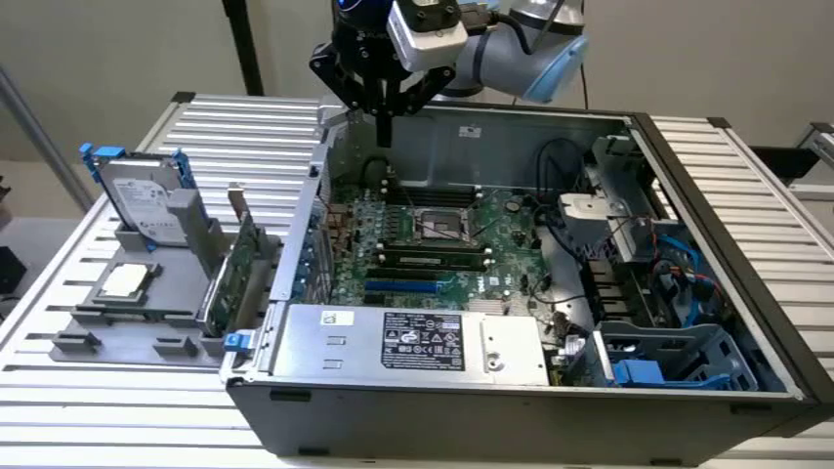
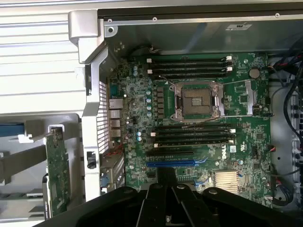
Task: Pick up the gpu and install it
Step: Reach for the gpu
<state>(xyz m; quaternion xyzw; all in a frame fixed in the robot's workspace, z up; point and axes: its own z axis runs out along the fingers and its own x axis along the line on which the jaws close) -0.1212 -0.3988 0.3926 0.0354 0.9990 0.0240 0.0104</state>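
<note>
The gpu (image 1: pixel 240 272) stands on edge in a grey holder (image 1: pixel 131 327) at the exterior view's left, just outside the open computer case (image 1: pixel 729 293). Its green board faces out and its silver bracket points up. In the wrist view the gpu (image 2: pixel 57 176) appears as a thin green strip beside the case's rear wall. My gripper (image 1: pixel 386 129) hangs above the far left corner of the case, over the motherboard (image 1: pixel 437 239), shut with nothing held. Its fingertips (image 2: pixel 165 182) sit over the memory slots (image 2: pixel 175 163) on the motherboard (image 2: pixel 199 137).
A silver hard drive in a blue frame (image 1: pixel 141 200) stands in the holder behind the gpu. A small square silver chip (image 1: pixel 124 281) lies flat there. The power supply (image 1: pixel 404 342) fills the case's near side, and cables and drive bays (image 1: pixel 651 274) crowd the exterior view's right.
</note>
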